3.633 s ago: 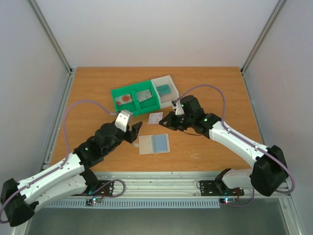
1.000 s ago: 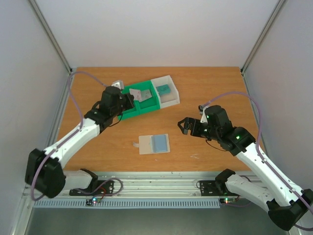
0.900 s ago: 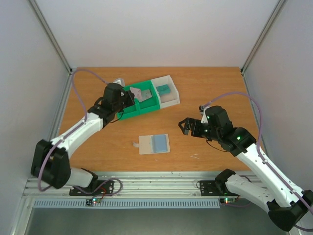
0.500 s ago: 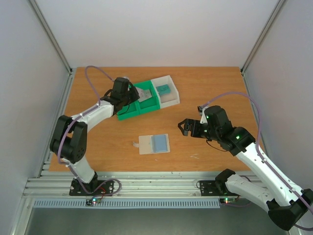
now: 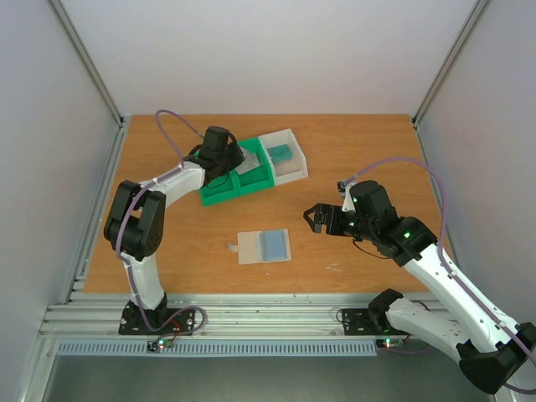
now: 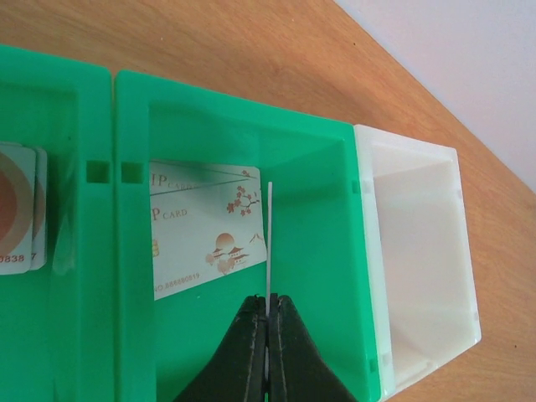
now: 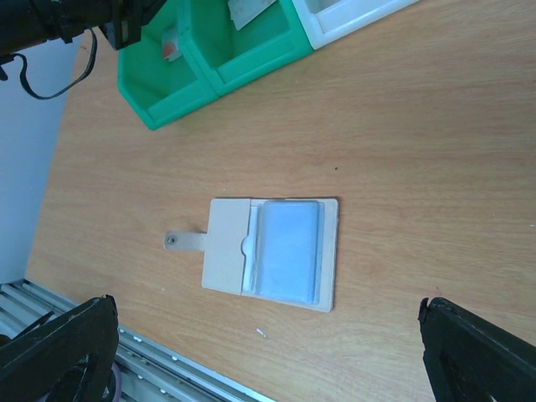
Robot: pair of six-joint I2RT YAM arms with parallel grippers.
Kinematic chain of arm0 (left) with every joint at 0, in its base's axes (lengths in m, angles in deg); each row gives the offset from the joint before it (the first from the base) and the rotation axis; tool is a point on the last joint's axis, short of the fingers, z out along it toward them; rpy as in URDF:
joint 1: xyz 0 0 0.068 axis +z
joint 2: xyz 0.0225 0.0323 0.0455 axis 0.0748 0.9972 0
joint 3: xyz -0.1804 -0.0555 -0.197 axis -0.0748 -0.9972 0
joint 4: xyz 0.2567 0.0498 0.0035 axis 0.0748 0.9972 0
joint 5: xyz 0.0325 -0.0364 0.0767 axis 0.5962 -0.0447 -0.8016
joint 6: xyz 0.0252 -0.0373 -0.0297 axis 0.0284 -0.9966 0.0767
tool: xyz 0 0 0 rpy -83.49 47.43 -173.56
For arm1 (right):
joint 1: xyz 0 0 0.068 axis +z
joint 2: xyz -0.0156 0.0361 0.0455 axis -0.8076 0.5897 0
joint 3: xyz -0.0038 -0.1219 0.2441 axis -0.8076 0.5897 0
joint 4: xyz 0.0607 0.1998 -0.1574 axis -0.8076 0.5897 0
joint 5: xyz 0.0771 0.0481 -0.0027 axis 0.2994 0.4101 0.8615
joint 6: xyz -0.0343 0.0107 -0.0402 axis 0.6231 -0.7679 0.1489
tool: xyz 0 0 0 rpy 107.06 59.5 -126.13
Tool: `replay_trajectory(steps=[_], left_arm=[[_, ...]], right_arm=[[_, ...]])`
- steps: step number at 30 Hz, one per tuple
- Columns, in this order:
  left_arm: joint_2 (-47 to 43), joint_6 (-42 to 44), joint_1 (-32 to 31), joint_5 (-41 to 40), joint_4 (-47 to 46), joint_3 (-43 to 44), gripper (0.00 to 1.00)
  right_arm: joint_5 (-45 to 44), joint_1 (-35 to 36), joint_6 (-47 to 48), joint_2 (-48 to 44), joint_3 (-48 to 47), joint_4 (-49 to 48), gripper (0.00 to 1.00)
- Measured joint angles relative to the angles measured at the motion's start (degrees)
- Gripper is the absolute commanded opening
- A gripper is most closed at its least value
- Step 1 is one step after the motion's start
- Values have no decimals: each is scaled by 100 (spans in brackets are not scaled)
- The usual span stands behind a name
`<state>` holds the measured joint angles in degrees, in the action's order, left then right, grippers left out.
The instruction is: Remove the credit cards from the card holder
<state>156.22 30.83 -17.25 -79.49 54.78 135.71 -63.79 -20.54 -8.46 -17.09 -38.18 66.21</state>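
One card (image 6: pixel 270 239): pinched edge-on in the clenched left gripper (image 6: pixel 270 322), above the green tray's (image 6: pixel 117 251) right compartment, over a VIP card (image 6: pixel 205 230) lying there.
Holder (image 7: pixel 226 243): flat on the table (image 7: pixel 419 126), well apart from the tray, blue card (image 7: pixel 289 249) inside.
Right gripper (image 5: pixel 314 219): spread wide, empty, near the holder.
Release: probably best low and centred, clear of the walls.

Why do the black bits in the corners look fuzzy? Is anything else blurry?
Right wrist view: those fingers probably sit too near the lens, so they blur; the card holder is sharp. Left wrist view: the tray is crisp, evenly lit. Top view: sharp, soft shadows.
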Motion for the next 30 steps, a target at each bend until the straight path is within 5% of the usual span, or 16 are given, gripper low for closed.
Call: replay_trajectory(steps=[30], left_arm=[[498, 157, 0, -103, 269, 542, 0]], right_arm=[[184, 0, 57, 317, 0, -39, 98]])
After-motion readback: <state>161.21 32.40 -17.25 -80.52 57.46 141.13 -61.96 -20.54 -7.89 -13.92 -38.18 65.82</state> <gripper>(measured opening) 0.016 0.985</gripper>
